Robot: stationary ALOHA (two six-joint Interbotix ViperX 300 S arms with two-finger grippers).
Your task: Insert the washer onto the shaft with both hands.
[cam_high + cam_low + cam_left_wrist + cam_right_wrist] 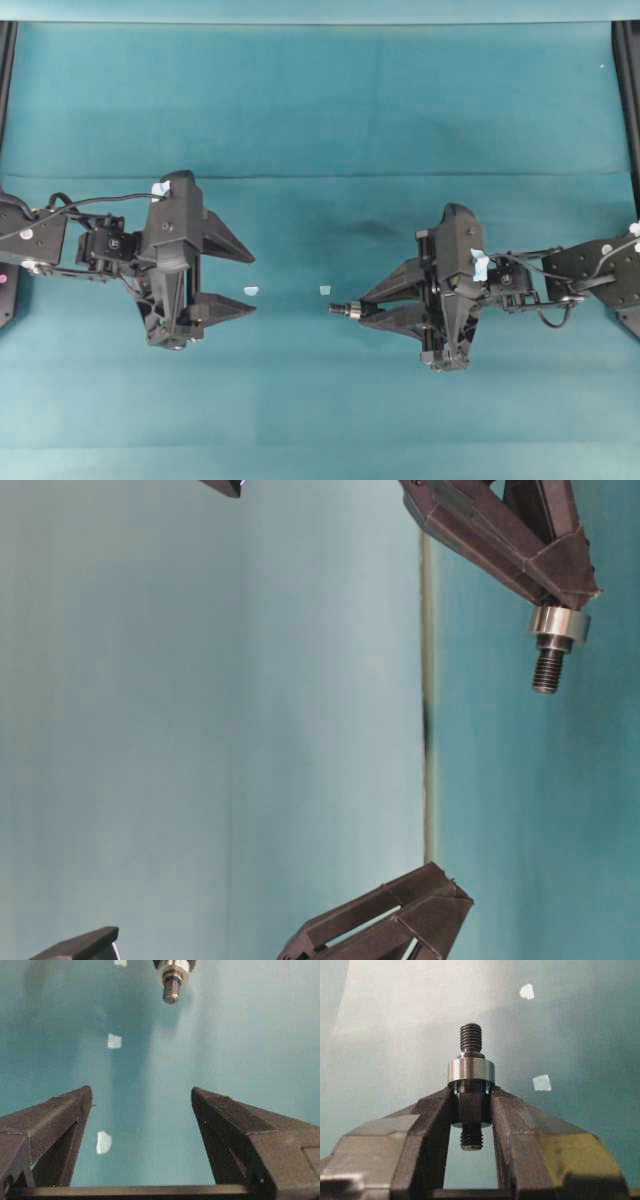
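right hand (472, 1110): pinching the shaft (470, 1095) by its thick middle, low centre of the right wrist view, threaded tip poking toward the other arm
left hand (235, 277): sitting spread wide on the left of the overhead frame, holding nothing
washer (471, 1070): looks like it's already riding the shaft, just past the fingertips
tip: I'd keep the pinch tight and level so the ring isn't sliding off
count: two hands, one shaft, one washer, two white tape bits (251, 291) on the teal worktop (320, 110)
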